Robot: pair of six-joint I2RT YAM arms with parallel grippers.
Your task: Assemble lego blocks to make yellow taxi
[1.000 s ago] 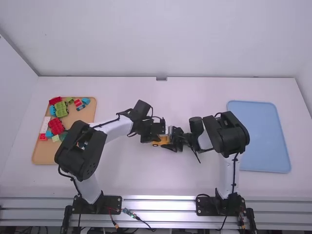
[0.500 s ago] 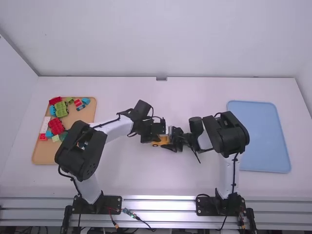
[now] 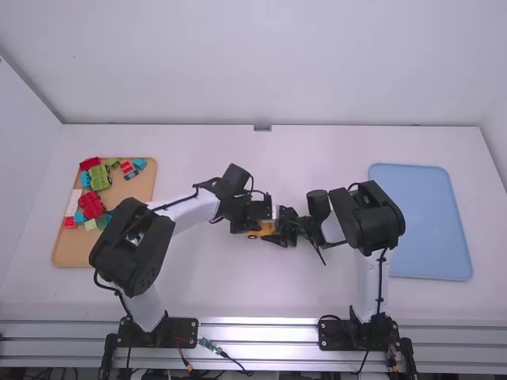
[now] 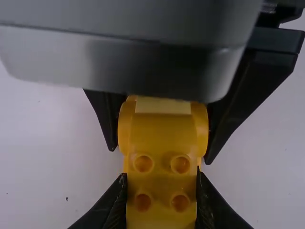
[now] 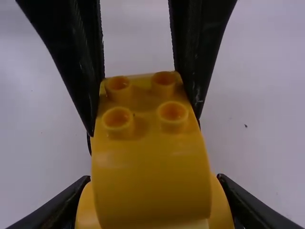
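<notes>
In the high view my left gripper (image 3: pixel 255 215) and my right gripper (image 3: pixel 283 228) meet at a yellow lego piece (image 3: pixel 261 229) mid-table. From the left wrist, my left gripper (image 4: pixel 162 200) is shut on the studded end of the yellow piece (image 4: pixel 162 138). Seen from the right wrist, my right gripper (image 5: pixel 155 205) is part open around the wider rounded end of the yellow piece (image 5: pixel 150 167), one finger on each side. Four studs top the end that my left gripper holds. Whether the piece is one block or several joined, I cannot tell.
A tan tray (image 3: pixel 119 190) at the left carries red, green, blue and white blocks; the left arm's elbow hangs over its near corner. A blue tray (image 3: pixel 420 222) lies at the right, just beyond the right arm's elbow.
My left gripper and its wrist have shifted very slightly to the right. The right arm has held still, and both grippers stay at the yellow piece.
</notes>
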